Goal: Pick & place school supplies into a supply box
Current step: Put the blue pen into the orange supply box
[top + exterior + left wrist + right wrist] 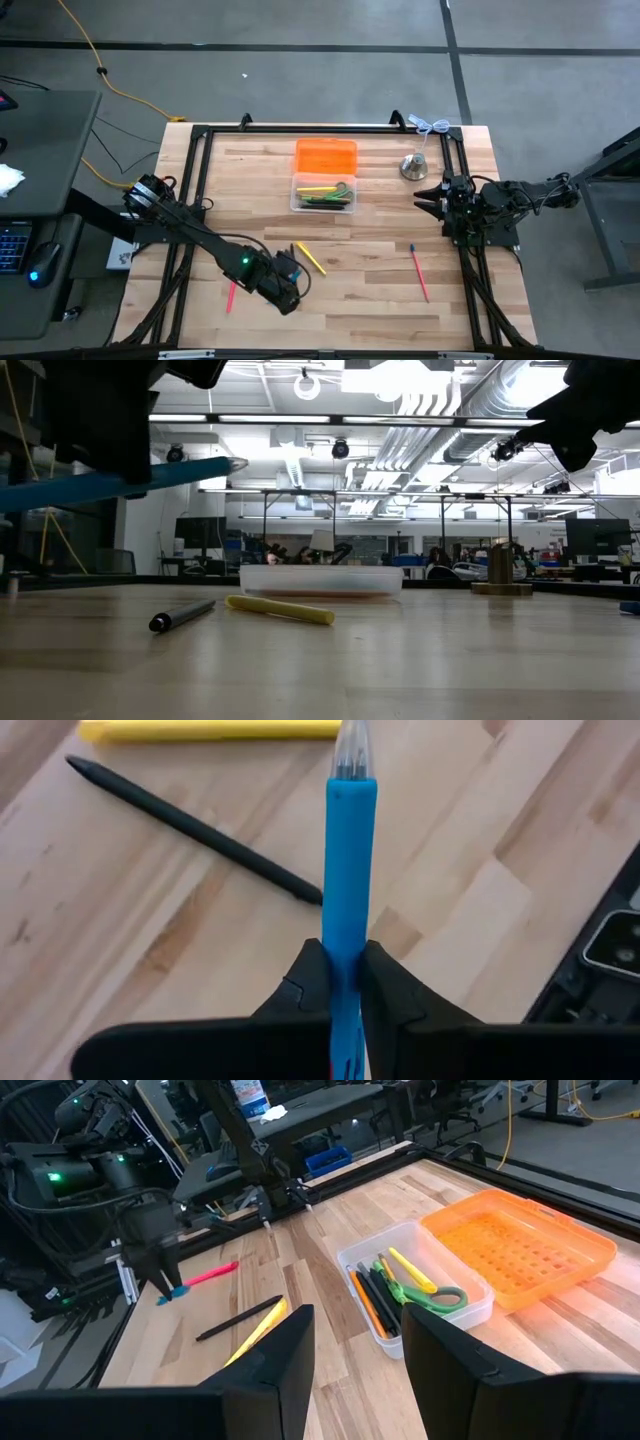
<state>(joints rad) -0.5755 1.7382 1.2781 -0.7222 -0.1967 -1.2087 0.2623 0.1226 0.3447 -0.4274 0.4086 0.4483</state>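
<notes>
A blue pen is clamped between the fingers of the left gripper, and in the left wrist view its clear tip points away from the wrist over the wooden table. In the high view this gripper is seen at the lower middle-left of the frame, above the table surface; in the low view the blue pen is held clear of the table at the upper left. Just beside it on the wood lie a black pen and a yellow marker, which appear in the low view as a dark pen and a yellow marker resting flat at centre left. A pink pen is seen at the lower left of the high view, and another pink pencil with a blue tip at lower right. The supply box, clear and rectangular, sits at the upper centre of the high view and already holds green-handled scissors with yellow, orange and dark pens. An orange lid lies touching its far side. A silver bell stands to the upper right. The right gripper is held at the right edge of the table, its fingers spread apart and holding nothing.
</notes>
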